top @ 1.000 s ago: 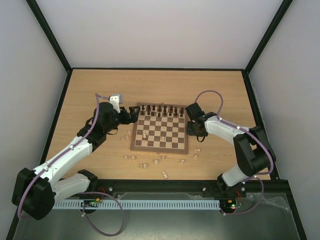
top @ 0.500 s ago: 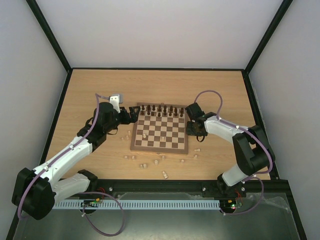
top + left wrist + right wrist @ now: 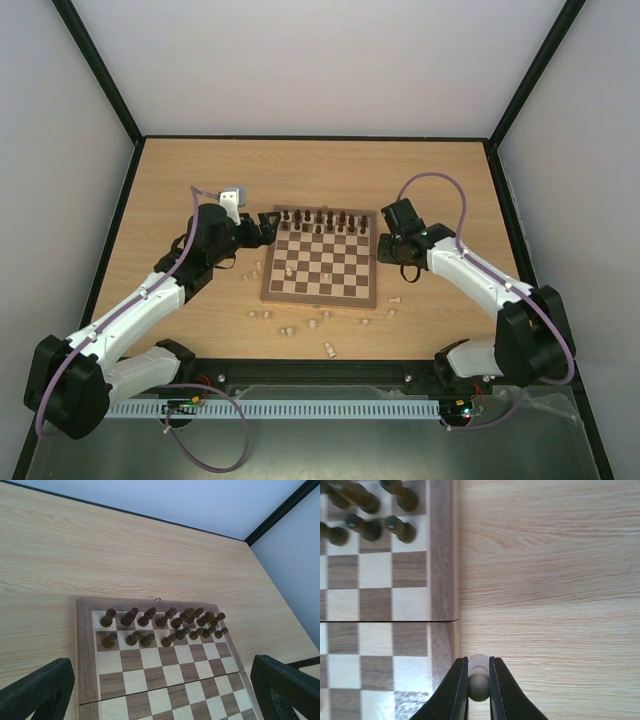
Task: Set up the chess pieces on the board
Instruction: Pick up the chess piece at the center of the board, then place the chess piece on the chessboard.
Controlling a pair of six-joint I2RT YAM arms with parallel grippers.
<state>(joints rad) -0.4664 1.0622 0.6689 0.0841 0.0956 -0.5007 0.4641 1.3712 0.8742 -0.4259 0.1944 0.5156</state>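
— Right pincer (image 3: 478, 666)?
— Clamped on a pale piece (image 3: 479, 682), just beside the board (image 3: 441, 555).
— Left pincer (image 3: 262, 228)?
— Wide, at the board's far-left corner. Dark pieces (image 3: 322, 222) stand along its far rows; pale ones (image 3: 288, 331) lie scattered on the counter (image 3: 200, 180).

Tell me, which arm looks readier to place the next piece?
Right. The right gripper is shut on a pale piece by the board edge; the left gripper hangs open and empty at the far corner.
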